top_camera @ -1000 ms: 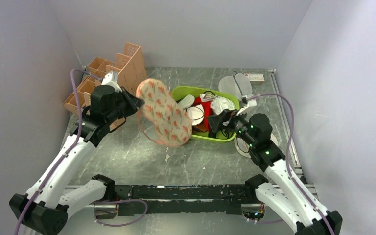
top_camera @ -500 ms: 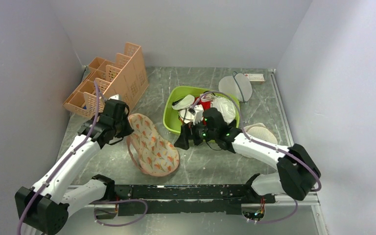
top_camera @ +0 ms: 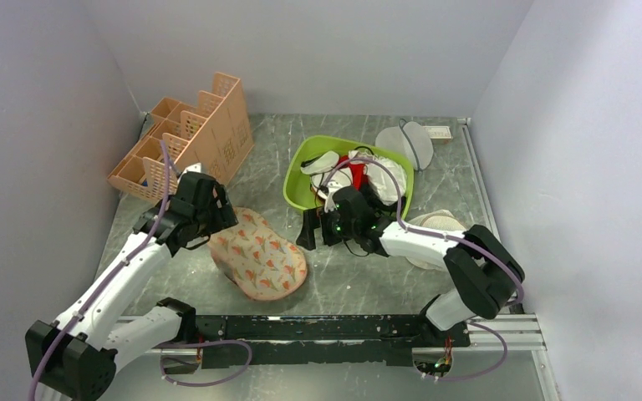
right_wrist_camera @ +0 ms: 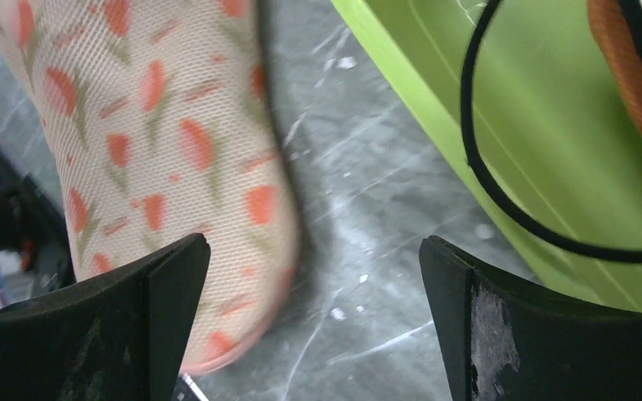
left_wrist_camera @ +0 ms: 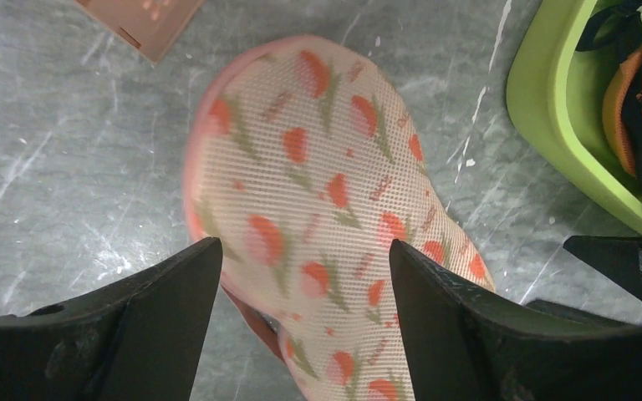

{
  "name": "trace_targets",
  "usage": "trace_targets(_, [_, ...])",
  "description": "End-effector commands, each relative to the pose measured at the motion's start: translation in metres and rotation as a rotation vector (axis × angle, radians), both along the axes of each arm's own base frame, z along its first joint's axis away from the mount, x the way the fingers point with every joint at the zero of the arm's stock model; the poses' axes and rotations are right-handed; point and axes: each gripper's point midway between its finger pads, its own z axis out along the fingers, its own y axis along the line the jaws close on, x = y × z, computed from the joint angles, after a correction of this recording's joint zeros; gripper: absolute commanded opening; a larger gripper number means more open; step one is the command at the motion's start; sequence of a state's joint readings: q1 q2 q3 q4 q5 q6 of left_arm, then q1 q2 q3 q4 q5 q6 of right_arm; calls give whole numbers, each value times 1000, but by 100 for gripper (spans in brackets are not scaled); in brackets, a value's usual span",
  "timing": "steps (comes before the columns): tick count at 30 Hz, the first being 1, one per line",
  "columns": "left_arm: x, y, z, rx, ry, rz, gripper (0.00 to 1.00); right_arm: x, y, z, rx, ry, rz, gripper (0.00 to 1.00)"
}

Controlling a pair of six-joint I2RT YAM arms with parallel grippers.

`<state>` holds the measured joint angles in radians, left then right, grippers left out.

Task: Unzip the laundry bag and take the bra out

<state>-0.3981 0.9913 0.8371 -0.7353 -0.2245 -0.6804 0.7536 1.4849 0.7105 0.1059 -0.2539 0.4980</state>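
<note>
The laundry bag, a beige peanut-shaped pouch with red-and-green print and pink trim, lies flat on the table left of centre. My left gripper hovers over its far-left end, open, and in the left wrist view the bag shows between the spread fingers of that gripper. My right gripper is open low over the table, between the bag's right end and the green bin. In the right wrist view the bag lies at the left, under the left fingertip of this gripper. The bra is hidden.
A green bin behind the right gripper holds white, red and black clothes, with a black cord over its wall. An orange slotted basket stands back left. A round white mesh pouch and a beige mesh disc lie at the right.
The left gripper carried the bag from mid-air down to the table and opened, letting it go. The right arm swung from the bin toward the bag's right end.
</note>
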Motion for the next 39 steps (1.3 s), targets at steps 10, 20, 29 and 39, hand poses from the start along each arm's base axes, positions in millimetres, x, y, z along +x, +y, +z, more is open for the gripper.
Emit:
trace_targets(10, [-4, -9, 37, -86, -114, -47, 85, 86, -60, -12, -165, -82, -307, 100])
trace_targets(20, [-13, -57, -7, -274, 11, -197, 92, 33, -38, 20, 15, -99, -87, 100])
trace_targets(29, [-15, -49, -54, -264, 69, -83, 93, -21, -12, 18, 107, -40, 67, 96])
trace_targets(39, [9, -87, -75, -364, 104, -171, 88, -79, 41, -3, 221, 103, 239, 65])
